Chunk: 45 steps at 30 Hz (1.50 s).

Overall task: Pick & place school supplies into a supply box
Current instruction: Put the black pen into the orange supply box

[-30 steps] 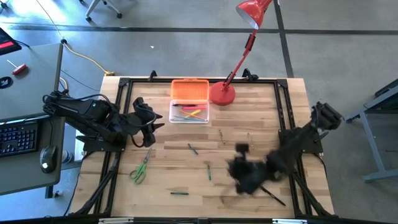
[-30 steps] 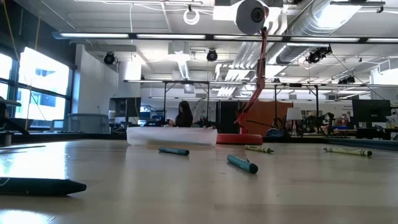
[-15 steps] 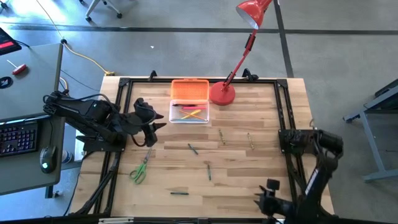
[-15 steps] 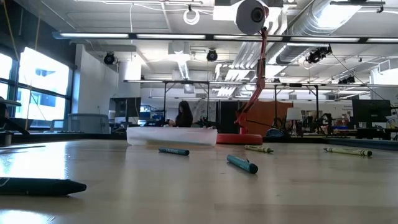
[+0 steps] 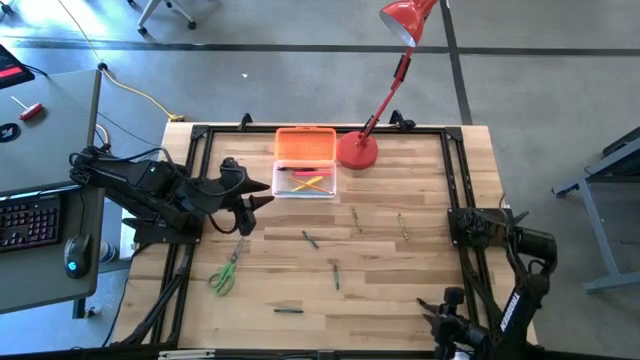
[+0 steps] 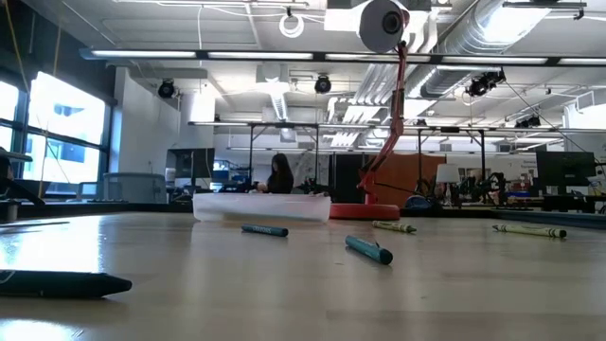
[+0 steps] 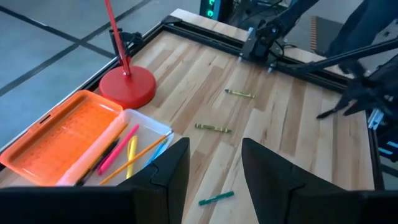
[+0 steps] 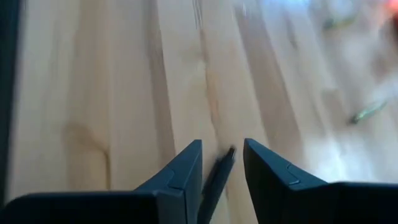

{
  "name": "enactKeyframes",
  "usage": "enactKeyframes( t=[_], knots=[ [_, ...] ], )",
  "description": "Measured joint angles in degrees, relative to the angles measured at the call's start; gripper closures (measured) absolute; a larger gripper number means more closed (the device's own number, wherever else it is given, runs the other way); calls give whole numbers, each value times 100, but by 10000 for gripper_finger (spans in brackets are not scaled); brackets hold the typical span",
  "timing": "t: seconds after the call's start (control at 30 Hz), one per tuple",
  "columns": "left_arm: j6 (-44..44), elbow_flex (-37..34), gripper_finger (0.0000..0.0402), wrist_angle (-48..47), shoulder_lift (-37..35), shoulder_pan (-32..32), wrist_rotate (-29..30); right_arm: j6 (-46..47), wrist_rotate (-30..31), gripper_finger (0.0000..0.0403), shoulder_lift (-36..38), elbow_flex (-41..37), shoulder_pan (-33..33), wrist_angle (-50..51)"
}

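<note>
Wooden counter [image 5: 400,290] seen from above carries the open box [image 5: 305,178], lid [image 5: 305,144] folded back beside the lamp base [image 5: 357,150], several pens already in its clear tray. Loose crayons [image 5: 336,275] lie mid-counter, scissors [image 5: 226,272] nearer the left arm. The left pincer [image 5: 256,195] hovers just beside the box; the right pincer [image 5: 440,318] is at the near right corner.

Low view: a teal crayon [image 6: 368,249] lies in front of the tray [image 6: 261,207].

Left wrist: fingers [image 7: 171,171] stand apart and empty, the tray [image 7: 124,152] ahead.

Right wrist: the right pincer [image 8: 222,163] is part open around a dark pen [image 8: 216,180], its tip poking out between the fingers. To do this well, I'd carry it level, line it up with the tray's long side, and release low so it doesn't bounce out.
</note>
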State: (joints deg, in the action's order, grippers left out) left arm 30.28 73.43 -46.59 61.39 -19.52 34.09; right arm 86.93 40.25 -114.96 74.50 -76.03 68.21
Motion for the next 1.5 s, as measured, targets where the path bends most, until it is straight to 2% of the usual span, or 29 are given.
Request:
enactKeyframes(
  t=[0.2,0.43,0.63,0.87,1.1,1.17,1.23,1.33,1.5],
  knots=[
    [-48,0,224,4,0,1,1,52,10,306,32,-1169,43,-1822],
    [-129,-7,224,-34,0,1,-3,-55,402,306,48,-1921,103,-2940],
    [-222,-6,224,-26,0,1,-1,-684,761,306,286,-1979,306,-2765],
    [-302,-7,224,14,0,1,102,-1519,1099,306,1152,-2046,897,-2544],
    [-302,-5,224,-56,-1,1,-11,-1497,1203,307,2059,-2048,726,-2727],
    [-302,-6,224,-98,0,0,-51,-1454,1077,310,2065,-2041,595,-2952],
    [-302,-4,224,-146,-2,1,-53,-1157,661,315,2009,-2044,499,-2934],
    [-318,-6,224,-153,0,1,-51,-662,144,323,1797,-2044,449,-2559],
    [-439,-5,224,-155,0,1,-51,-434,165,329,1655,-2081,431,-2053]
  ],
)
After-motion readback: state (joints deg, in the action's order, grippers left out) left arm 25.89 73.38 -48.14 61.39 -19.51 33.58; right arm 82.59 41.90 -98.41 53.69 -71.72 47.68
